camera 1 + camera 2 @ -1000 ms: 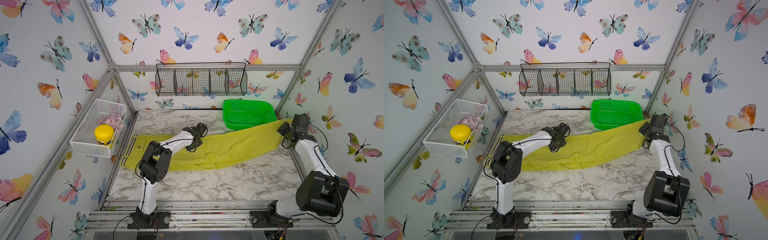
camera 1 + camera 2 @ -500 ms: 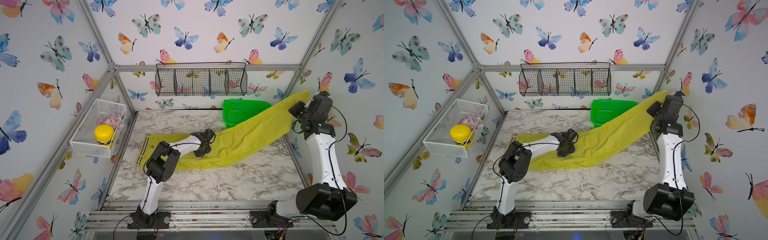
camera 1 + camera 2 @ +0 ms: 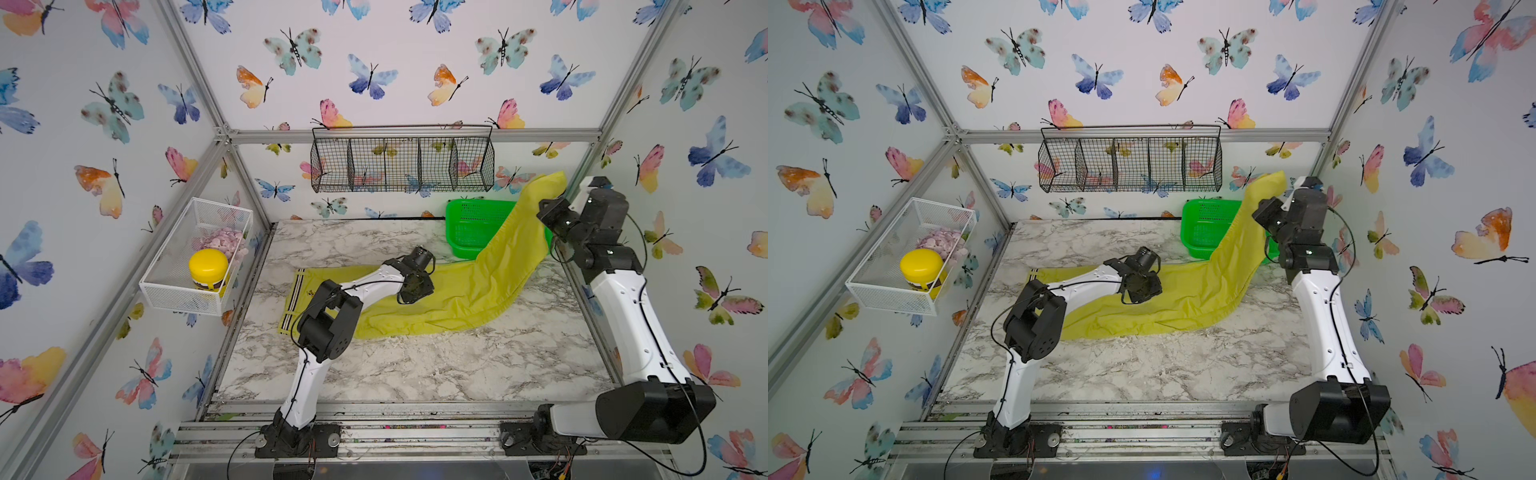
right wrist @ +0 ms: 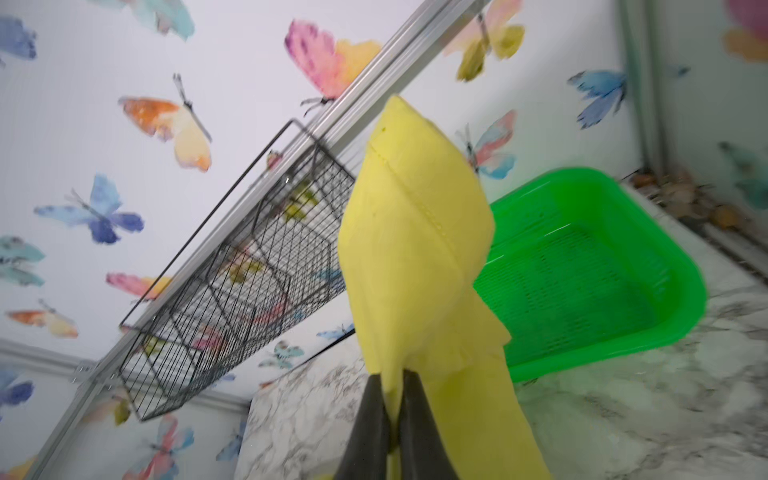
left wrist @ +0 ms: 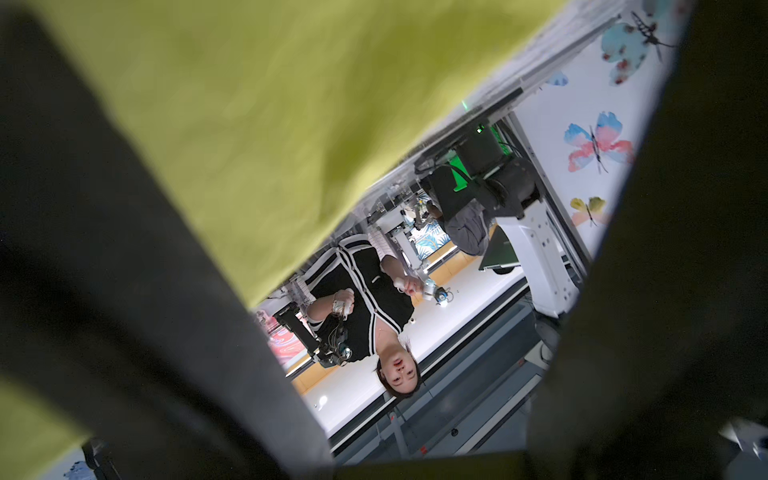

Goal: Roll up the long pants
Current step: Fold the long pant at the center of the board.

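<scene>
**Leg cuff held high, ready to be brought over**

Mid-counter, the left gripper (image 3: 412, 291) lies low over the long pants (image 3: 461, 291), jaws apart and clamping nothing; the waistband (image 3: 291, 303) is near the left edge. At the far right corner, the right gripper (image 4: 395, 380) pinches a leg cuff above the green basket (image 3: 467, 226). That thin pinch may slip, or unpinned cloth may slide and land skewed.
</scene>
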### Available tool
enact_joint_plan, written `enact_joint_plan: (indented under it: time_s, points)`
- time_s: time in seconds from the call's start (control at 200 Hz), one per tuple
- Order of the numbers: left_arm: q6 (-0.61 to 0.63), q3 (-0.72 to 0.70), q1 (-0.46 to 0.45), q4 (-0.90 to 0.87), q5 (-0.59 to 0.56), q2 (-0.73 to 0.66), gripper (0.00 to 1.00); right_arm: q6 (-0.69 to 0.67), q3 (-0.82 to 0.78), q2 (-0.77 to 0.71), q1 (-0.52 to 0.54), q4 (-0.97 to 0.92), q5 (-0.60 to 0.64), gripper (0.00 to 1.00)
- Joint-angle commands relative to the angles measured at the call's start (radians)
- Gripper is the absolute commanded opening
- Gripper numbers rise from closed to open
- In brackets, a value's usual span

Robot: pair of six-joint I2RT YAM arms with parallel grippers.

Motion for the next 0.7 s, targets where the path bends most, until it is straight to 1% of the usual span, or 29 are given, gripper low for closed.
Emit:
enact_joint_plan:
  time_s: [0.0, 0.125, 0.18, 0.28, 0.32, 0.355, 0.415, 0.486, 0.696]
  points:
    - [0.020, -0.058, 0.140, 0.036, 0.011, -0.245, 0.22, -0.014, -0.021, 0.031, 0.135, 0.075, 0.053, 0.04]
    - [0.037, -0.150, 0.239, 0.031, -0.050, -0.460, 0.27, -0.021, 0.005, 0.105, 0.298, 0.084, 0.105, 0.04]
    - [0.046, -0.184, 0.284, 0.025, -0.073, -0.553, 0.34, -0.022, 0.025, 0.145, 0.360, 0.090, 0.116, 0.04]
    - [0.065, -0.243, 0.346, 0.020, -0.131, -0.716, 0.43, -0.011, 0.060, 0.222, 0.451, 0.104, 0.117, 0.04]
    - [0.077, -0.262, 0.358, 0.022, -0.168, -0.776, 0.47, -0.007, 0.074, 0.259, 0.485, 0.118, 0.113, 0.04]
    - [0.086, -0.274, 0.363, 0.015, -0.219, -0.824, 0.48, -0.004, 0.092, 0.292, 0.512, 0.125, 0.107, 0.04]
    - [0.102, -0.282, 0.368, -0.012, -0.288, -0.899, 0.55, -0.005, 0.135, 0.356, 0.565, 0.132, 0.102, 0.04]
    - [0.111, -0.277, 0.376, -0.061, -0.349, -0.965, 0.58, -0.004, 0.210, 0.447, 0.617, 0.128, 0.093, 0.04]
    - [0.145, -0.277, 0.399, -0.168, -0.431, -1.090, 0.63, 0.009, 0.462, 0.730, 0.734, 0.121, 0.044, 0.04]
